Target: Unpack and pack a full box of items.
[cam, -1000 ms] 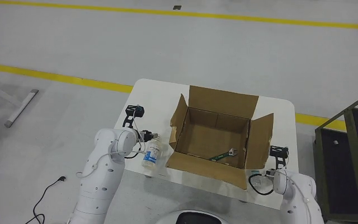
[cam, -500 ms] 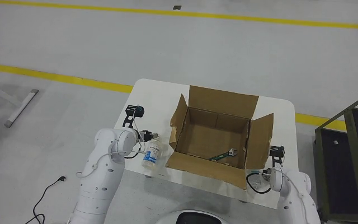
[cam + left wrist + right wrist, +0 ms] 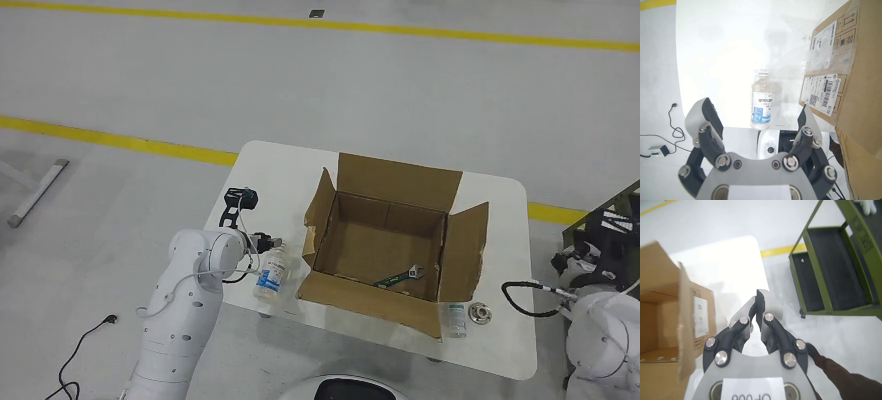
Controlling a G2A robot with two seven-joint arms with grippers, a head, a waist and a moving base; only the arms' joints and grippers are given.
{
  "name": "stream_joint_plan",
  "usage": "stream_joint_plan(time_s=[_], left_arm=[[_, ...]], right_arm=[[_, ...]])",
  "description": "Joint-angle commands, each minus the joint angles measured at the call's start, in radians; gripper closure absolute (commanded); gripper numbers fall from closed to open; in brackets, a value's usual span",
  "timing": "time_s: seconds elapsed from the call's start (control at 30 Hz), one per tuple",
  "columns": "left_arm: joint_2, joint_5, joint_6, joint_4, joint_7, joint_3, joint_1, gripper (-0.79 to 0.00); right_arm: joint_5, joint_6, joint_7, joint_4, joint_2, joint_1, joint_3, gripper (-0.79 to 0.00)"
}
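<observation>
At the left edge of the white table (image 3: 500,200), beside the brown cardboard box (image 3: 400,180), a clear, white-capped plastic bottle (image 3: 762,100) lies on its side before my left gripper (image 3: 756,110), spread wide and empty. I judge it light, smooth and apt to roll, so I'd pinch across the labelled middle. My right gripper (image 3: 757,307) is clenched on nothing.

Brown cardboard box (image 3: 385,180), white tabletop (image 3: 280,170); clear bottle (image 3: 270,278) with white-and-blue label; green wrench (image 3: 398,276); olive-green cart (image 3: 819,279), black shelves; yellow floor lines (image 3: 100,135).
</observation>
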Motion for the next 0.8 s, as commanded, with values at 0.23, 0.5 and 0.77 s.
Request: stream_joint_plan(time_s=[0.23, 0.5, 0.77], left_arm=[[0.0, 0.0, 0.0, 0.0, 0.0, 0.0, 0.0, -0.785], [0.0, 0.0, 0.0, 0.0, 0.0, 0.0, 0.0, -0.785], [0.0, 0.0, 0.0, 0.0, 0.0, 0.0, 0.0, -0.785]], right_arm=[[-0.163, -0.115, 0.029, 0.024, 0.004, 0.17, -0.359, 0.0], [-0.366, 0.02, 0.154, 0.239, -0.021, 0.234, -0.637, 0.0], [-0.363, 0.143, 0.2, 0.514, -0.053, 0.305, -0.723, 0.0]])
